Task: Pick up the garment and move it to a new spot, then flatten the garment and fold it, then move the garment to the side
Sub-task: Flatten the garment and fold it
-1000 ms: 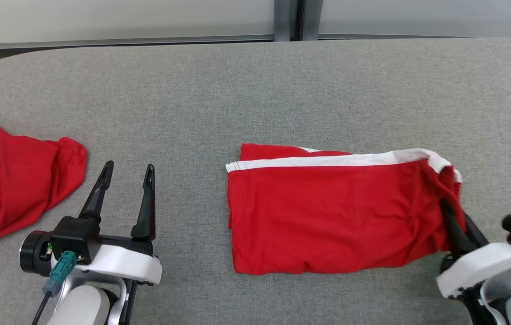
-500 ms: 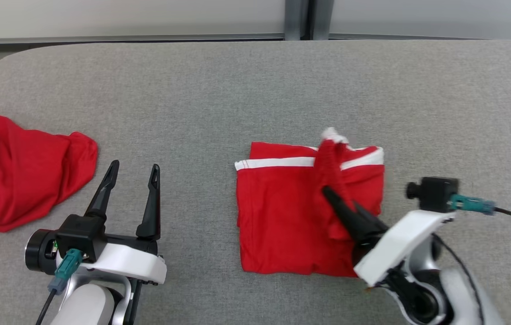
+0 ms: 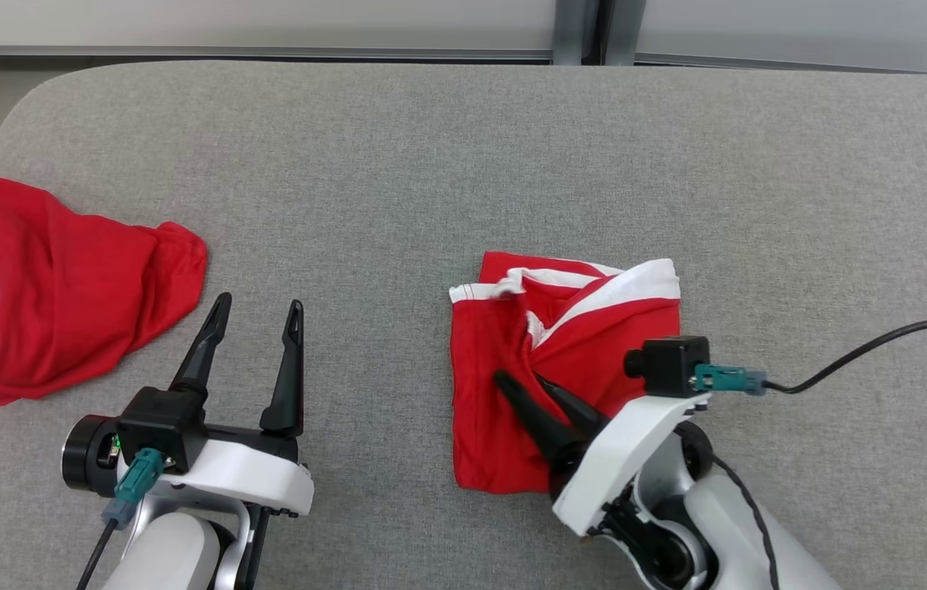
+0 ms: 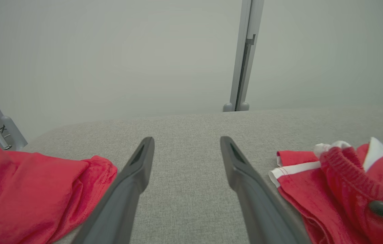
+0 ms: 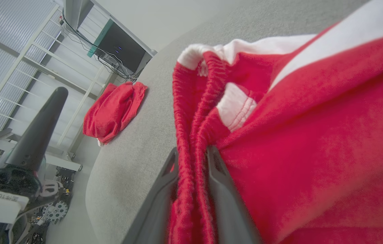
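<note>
The garment is a red pair of shorts with white stripes, folded roughly in half on the grey table, right of centre. My right gripper lies over its left half, and its fingers pinch the red elastic waistband. In the right wrist view the waistband ridge runs between the two fingers of the right gripper, with the garment bunched beyond. My left gripper hovers open above bare table to the garment's left and holds nothing. The left wrist view shows the left gripper wide apart and the garment at the right.
A second red garment lies crumpled at the table's left edge, also in the left wrist view. A black cable runs right from the right wrist camera. A wall and a metal post stand behind the table.
The right gripper has carried the garment's right end up and over to the left, halving its width. The head camera has shifted. The left gripper has stayed put.
</note>
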Tool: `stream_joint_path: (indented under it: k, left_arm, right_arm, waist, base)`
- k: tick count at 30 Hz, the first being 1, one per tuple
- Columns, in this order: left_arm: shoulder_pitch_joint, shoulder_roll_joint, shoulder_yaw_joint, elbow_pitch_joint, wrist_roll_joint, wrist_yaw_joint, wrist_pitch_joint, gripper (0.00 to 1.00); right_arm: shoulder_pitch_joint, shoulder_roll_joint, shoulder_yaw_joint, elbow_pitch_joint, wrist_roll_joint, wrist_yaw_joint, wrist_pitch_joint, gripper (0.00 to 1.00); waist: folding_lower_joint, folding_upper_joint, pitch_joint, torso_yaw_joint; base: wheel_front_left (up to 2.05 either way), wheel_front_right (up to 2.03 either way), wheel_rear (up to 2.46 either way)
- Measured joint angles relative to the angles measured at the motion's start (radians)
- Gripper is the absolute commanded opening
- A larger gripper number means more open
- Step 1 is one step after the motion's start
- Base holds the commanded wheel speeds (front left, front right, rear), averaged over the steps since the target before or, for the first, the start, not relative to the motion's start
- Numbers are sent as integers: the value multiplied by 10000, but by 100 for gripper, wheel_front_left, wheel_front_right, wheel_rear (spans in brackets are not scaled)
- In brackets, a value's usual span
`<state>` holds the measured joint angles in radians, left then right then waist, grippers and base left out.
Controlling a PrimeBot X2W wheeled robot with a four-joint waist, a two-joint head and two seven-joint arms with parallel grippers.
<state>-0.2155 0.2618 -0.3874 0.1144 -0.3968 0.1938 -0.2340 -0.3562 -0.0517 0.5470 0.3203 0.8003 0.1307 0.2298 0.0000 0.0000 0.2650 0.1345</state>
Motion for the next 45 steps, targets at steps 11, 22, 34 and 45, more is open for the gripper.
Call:
stream_joint_path:
  k: [11, 22, 34, 45]
  left_arm:
    - [-56, -36, -35, 117, -29, 15, -52, 100]
    - [174, 150, 132, 138, -188, 117, -86, 100]
    - [755, 426, 192, 182, -349, 276, 48, 100]
    - [1703, 591, 38, -12, -441, 472, 397, 100]
  right_arm:
    - [-562, -849, 631, -125, -1279, 0, -3204, 100]
    - [504, -1689, -2332, -240, -3189, 0, -4587, 100]
    - [2233, -1653, -4178, -1302, -4608, 0, -3990, 100]
    - [3676, -1354, -4673, -2460, -5024, 0, -3083, 100]
  waist:
    - [0, 0, -153, -69]
    - [0, 0, -459, -346]
    - [0, 0, -1206, -656]
    - [0, 0, -2413, -841]
  base:
    - [0, 0, 0]
    - [0, 0, 0]
    - [0, 0, 0]
    - [0, 0, 0]
